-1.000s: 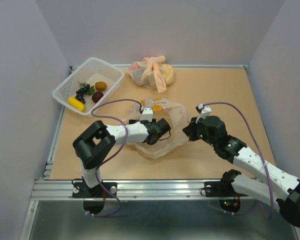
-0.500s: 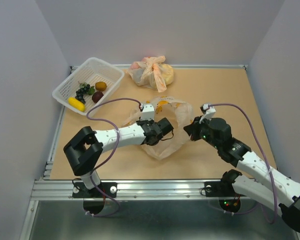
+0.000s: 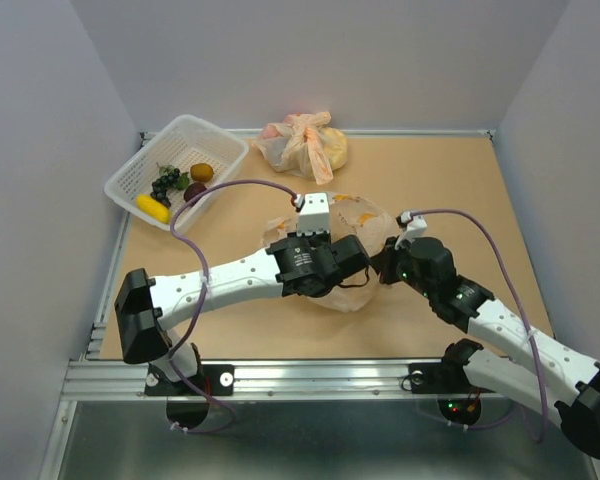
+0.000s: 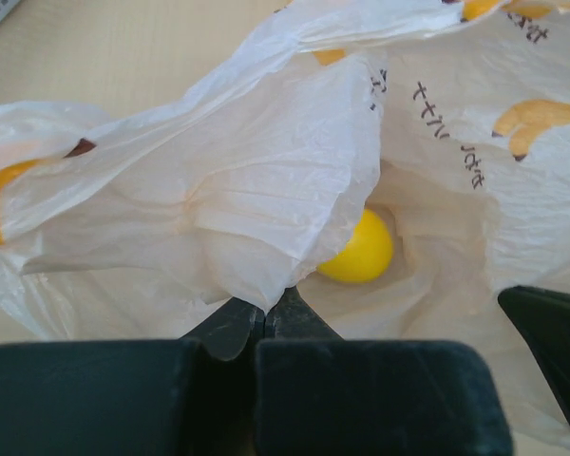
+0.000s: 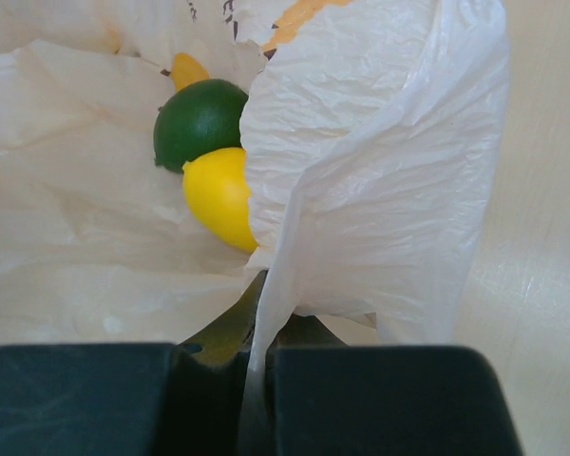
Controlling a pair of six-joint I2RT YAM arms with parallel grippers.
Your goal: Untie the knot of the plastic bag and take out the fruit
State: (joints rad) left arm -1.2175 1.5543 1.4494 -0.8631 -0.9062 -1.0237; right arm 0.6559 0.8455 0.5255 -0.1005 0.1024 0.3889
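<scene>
white basket [image 3: 130, 180]: far-left corner of tabletop [image 3: 450, 190] | knotted peach bag with yellow lump [image 3: 305, 145]: far edge, near basket, not touching | metal rail [image 3: 280, 378]: near edge

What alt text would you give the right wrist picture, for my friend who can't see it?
The dark right end effector, at the bottom edge, is pinched shut on a fold of a thin, pale plastic bag. Inside the open bag lie a green fruit and a yellow fruit, touching each other. The tan table shows at right.
</scene>
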